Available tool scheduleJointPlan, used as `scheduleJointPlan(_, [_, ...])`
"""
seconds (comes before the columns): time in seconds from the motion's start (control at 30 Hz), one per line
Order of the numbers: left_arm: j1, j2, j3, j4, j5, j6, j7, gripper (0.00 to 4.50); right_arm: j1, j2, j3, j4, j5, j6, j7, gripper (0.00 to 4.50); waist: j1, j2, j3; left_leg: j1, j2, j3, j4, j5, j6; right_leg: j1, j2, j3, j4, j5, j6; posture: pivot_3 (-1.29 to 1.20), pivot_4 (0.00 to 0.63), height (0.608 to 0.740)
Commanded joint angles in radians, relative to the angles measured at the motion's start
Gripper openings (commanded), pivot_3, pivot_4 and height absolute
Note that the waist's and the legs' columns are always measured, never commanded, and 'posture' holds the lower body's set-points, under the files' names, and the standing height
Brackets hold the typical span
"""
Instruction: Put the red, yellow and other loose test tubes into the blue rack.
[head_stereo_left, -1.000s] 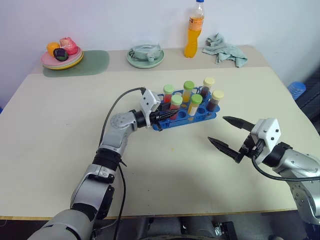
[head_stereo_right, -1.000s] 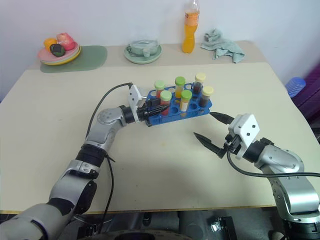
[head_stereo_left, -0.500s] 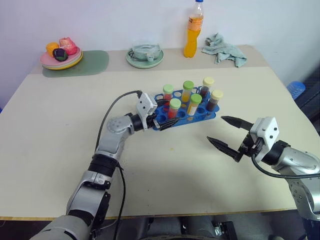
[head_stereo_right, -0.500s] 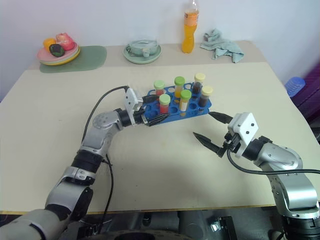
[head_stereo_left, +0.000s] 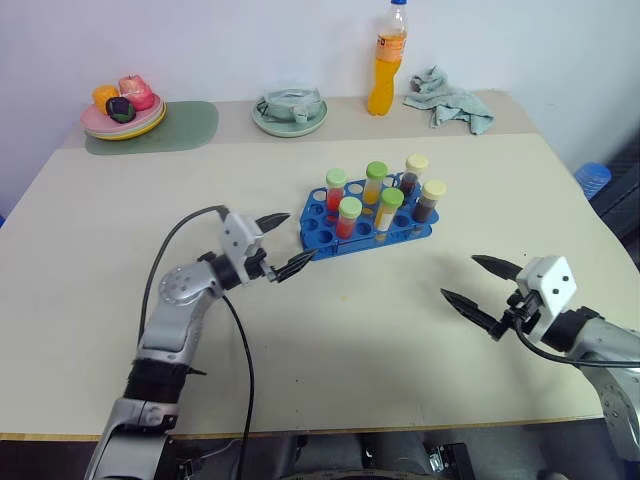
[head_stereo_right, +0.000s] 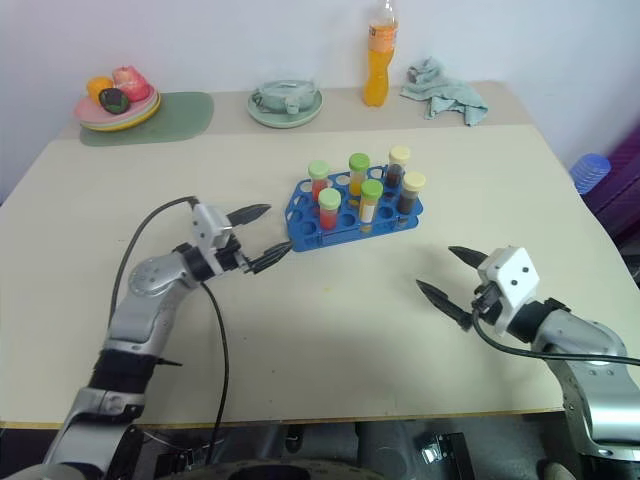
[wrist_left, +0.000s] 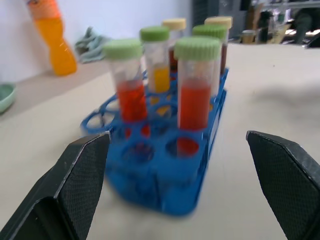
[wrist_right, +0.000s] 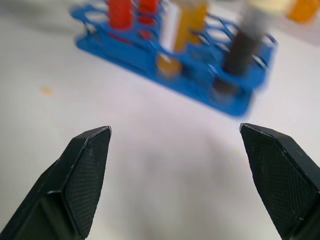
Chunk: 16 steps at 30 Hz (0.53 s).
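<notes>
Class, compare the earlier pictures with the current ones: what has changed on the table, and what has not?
The left gripper let go of the red tube, opened and drew back from the blue rack. The right gripper pulled back, open as before. Rack and six tubes stayed put.

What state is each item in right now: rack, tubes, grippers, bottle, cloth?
blue rack: flat on table, holds six tubes
test tubes: upright, capped, seated in rack
left gripper: open, empty, beside rack
right gripper: open, empty
orange bottle: upright, capped
cloth: crumpled
</notes>
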Motion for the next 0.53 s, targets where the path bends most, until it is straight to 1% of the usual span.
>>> scheduleJointPlan(0.03, [0.061,0.034,0.057,-0.114,-0.057,0.069,0.024,4.46,0.009,-0.006,-0.063,0.050,0.009,-0.055,0.025,4.22,0.000,0.000,0.000,0.000,0.000,0.000,0.000,0.000,0.000,0.000,0.000,0.000,0.000,0.000,0.000,0.00,0.150,0.740])
scheduleJointPlan(0.3, [0.232,0.099,0.124,-0.256,-0.109,0.154,0.053,4.46,-0.010,0.003,-0.092,0.186,0.026,-0.134,0.074,4.22,0.000,0.000,0.000,0.000,0.000,0.000,0.000,0.000,0.000,0.000,0.000,0.000,0.000,-0.002,-0.003,0.00,0.150,0.740])
scheduleJointPlan(0.53, [0.317,0.132,0.149,-0.344,-0.143,0.221,0.067,4.46,-0.055,-0.012,-0.074,0.262,0.020,-0.169,0.120,4.22,0.000,0.001,0.000,0.000,0.000,0.000,0.000,0.000,0.000,0.001,-0.001,0.001,-0.001,-0.002,-0.004,0.00,0.150,0.740])
